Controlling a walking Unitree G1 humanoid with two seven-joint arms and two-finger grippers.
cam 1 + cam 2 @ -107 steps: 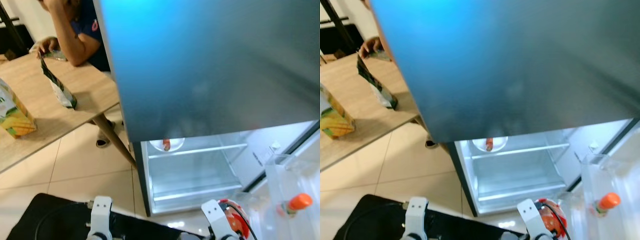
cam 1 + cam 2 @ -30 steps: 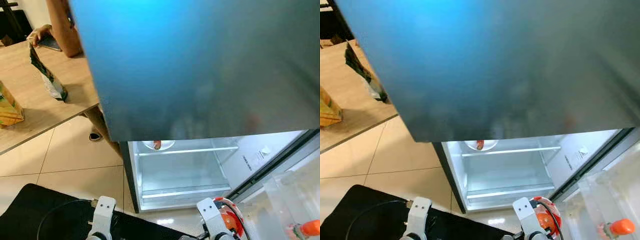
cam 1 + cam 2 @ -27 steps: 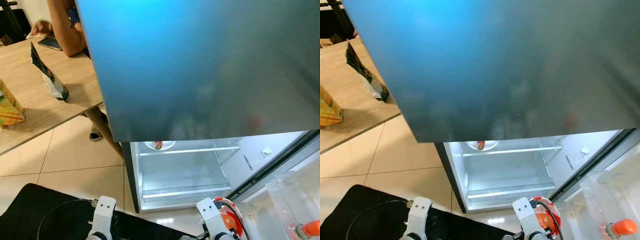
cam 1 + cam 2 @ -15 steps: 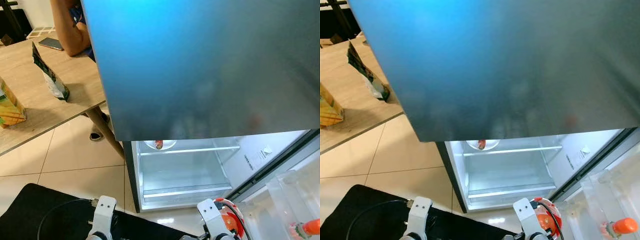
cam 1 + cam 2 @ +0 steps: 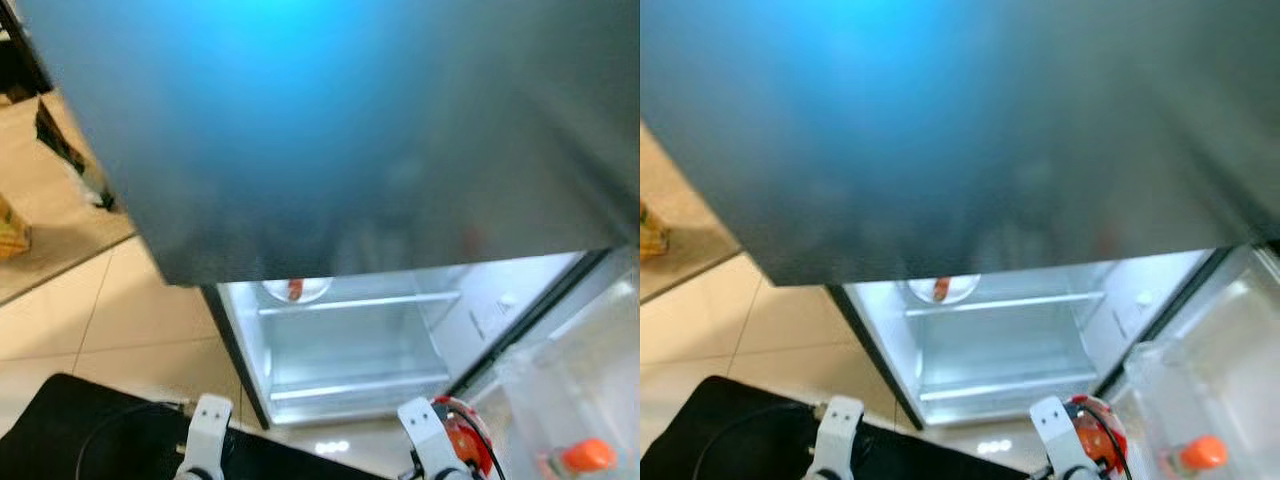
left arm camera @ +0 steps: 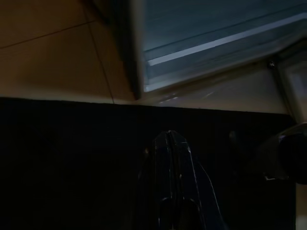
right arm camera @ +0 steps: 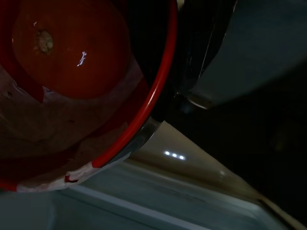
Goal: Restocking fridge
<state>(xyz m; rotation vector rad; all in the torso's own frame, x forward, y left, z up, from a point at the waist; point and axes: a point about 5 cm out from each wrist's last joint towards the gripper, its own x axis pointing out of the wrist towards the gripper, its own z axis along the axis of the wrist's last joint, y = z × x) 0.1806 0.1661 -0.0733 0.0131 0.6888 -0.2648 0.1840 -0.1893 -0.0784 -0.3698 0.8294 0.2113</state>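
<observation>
The fridge's lower compartment (image 5: 350, 345) stands open and lit below the closed steel upper door (image 5: 350, 130). On its glass shelf (image 5: 370, 300) a small plate (image 5: 294, 289) carries something red. My right gripper (image 7: 178, 81) is low in front of the fridge, shut on a red-rimmed bowl (image 7: 144, 115) with an orange-red fruit (image 7: 72, 48) in it; the bowl (image 5: 462, 445) also shows beside the white right wrist. My left gripper (image 6: 169, 143) hangs shut and empty over a black surface.
The open door's clear bin (image 5: 560, 400) at the right holds an orange-capped bottle (image 5: 580, 456). A wooden table (image 5: 50, 240) with a snack bag (image 5: 70, 150) and a yellow carton (image 5: 10, 228) stands at the left over tiled floor (image 5: 130, 320).
The whole picture has shifted left and blurred, so the camera has moved. The steel door looms larger. The right gripper keeps the red bowl; the left stays shut.
</observation>
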